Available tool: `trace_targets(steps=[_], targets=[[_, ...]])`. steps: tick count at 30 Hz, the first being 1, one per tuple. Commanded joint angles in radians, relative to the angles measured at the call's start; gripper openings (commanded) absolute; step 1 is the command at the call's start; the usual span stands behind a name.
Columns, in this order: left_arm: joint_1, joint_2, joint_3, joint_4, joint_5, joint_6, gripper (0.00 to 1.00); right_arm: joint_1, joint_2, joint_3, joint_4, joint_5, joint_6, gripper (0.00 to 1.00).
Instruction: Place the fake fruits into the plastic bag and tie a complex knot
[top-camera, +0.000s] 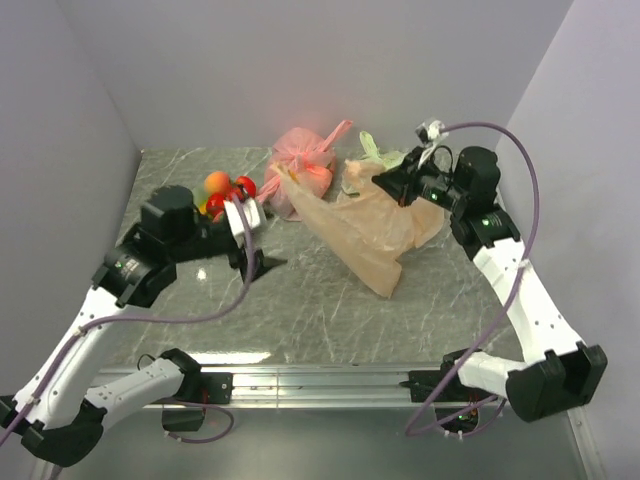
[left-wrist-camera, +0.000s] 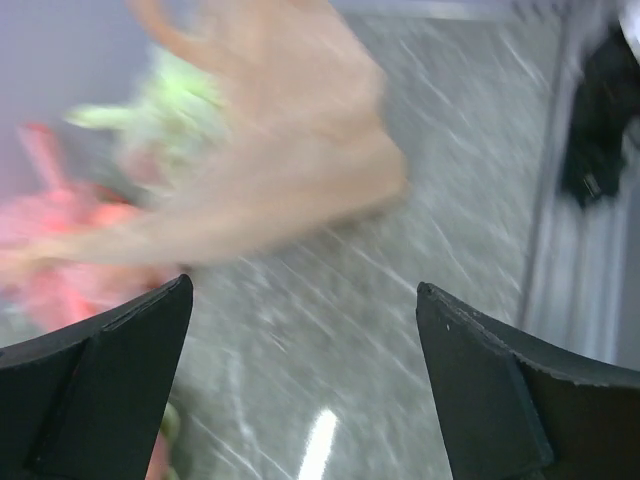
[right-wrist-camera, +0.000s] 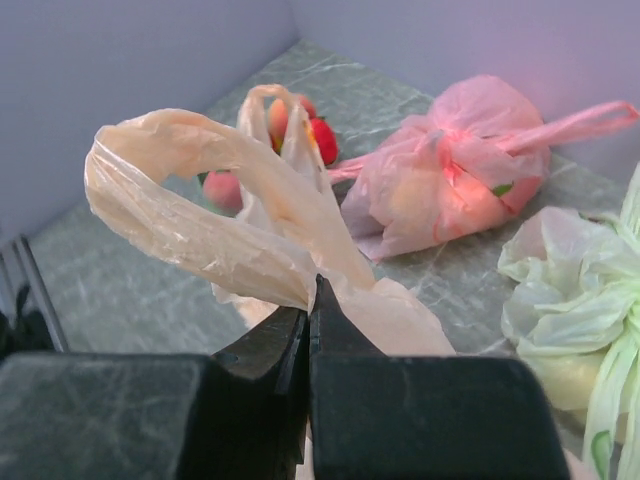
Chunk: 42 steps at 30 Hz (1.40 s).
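Right fingers (right-wrist-camera: 280, 345) clenched on the plastic bag (top-camera: 372, 232) hanging above the worktop (top-camera: 300, 305), left fingers (left-wrist-camera: 110, 375) released and empty, so I'd hoist that handle loop (right-wrist-camera: 190, 235), gaping the mouth toward the fake fruits (top-camera: 228, 190) near the back-left corner.

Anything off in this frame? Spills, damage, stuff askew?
Nothing spilled or torn. The plastic bag hangs above the table, looking empty, one handle pinched in the right gripper; the fake fruits sit loose at back left. Left wrist view is blurred.
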<state>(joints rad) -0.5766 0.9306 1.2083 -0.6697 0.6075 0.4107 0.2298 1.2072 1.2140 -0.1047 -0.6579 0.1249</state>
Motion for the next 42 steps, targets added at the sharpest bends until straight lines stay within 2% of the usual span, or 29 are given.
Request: trace_targets(steps=[1, 4, 7, 9, 12, 16, 21, 23, 25, 28, 31, 32, 35, 37, 42], targets=[[0.064, 0.060, 0.118, 0.163, -0.097, -0.225, 0.99, 0.045, -0.093, -0.044, -0.016, -0.109, -0.249, 0.00], [0.141, 0.158, 0.253, 0.176, -0.086, -0.239, 0.99, 0.112, -0.159, -0.083, -0.087, -0.115, -0.421, 0.00], [0.147, 0.279, 0.336, 0.096, -0.083, -0.199, 0.99, 0.169, -0.228, -0.132, -0.099, -0.099, -0.520, 0.00], [0.147, 0.339, 0.349, 0.041, 0.009, -0.150, 0.99, 0.201, -0.265, -0.163, -0.086, -0.069, -0.567, 0.00], [0.139, 0.341, 0.278, 0.045, 0.150, -0.121, 0.99, 0.217, -0.284, -0.172, -0.053, -0.048, -0.559, 0.00], [0.074, 0.274, 0.056, 0.136, 0.169, -0.160, 0.99, 0.217, -0.301, -0.168, -0.007, -0.034, -0.513, 0.00], [-0.052, 0.197, -0.139, 0.263, 0.094, -0.300, 0.99, 0.220, -0.317, -0.159, 0.082, -0.006, -0.378, 0.00], [-0.098, 0.186, -0.211, 0.343, 0.002, -0.352, 0.99, 0.220, -0.324, -0.165, 0.102, 0.000, -0.309, 0.00], [-0.108, 0.188, -0.266, 0.389, -0.121, -0.467, 0.99, 0.220, -0.321, -0.159, 0.143, -0.003, -0.233, 0.00], [-0.111, 0.175, -0.335, 0.455, -0.216, -0.556, 0.99, 0.221, -0.313, -0.143, 0.164, 0.007, -0.127, 0.00], [-0.109, 0.155, -0.368, 0.479, -0.232, -0.627, 0.99, 0.218, -0.302, -0.143, 0.194, 0.018, 0.058, 0.00], [-0.109, 0.149, -0.372, 0.492, -0.216, -0.639, 0.97, 0.218, -0.296, -0.145, 0.224, 0.021, 0.105, 0.00], [-0.111, 0.085, -0.407, 0.559, -0.177, -0.702, 0.98, 0.220, -0.275, -0.160, 0.302, 0.020, 0.270, 0.00], [-0.111, 0.030, -0.435, 0.653, -0.175, -0.757, 0.99, 0.220, -0.268, -0.186, 0.350, 0.015, 0.339, 0.00], [-0.111, 0.050, -0.386, 0.697, -0.152, -0.835, 0.99, 0.226, -0.259, -0.220, 0.358, -0.028, 0.369, 0.00]])
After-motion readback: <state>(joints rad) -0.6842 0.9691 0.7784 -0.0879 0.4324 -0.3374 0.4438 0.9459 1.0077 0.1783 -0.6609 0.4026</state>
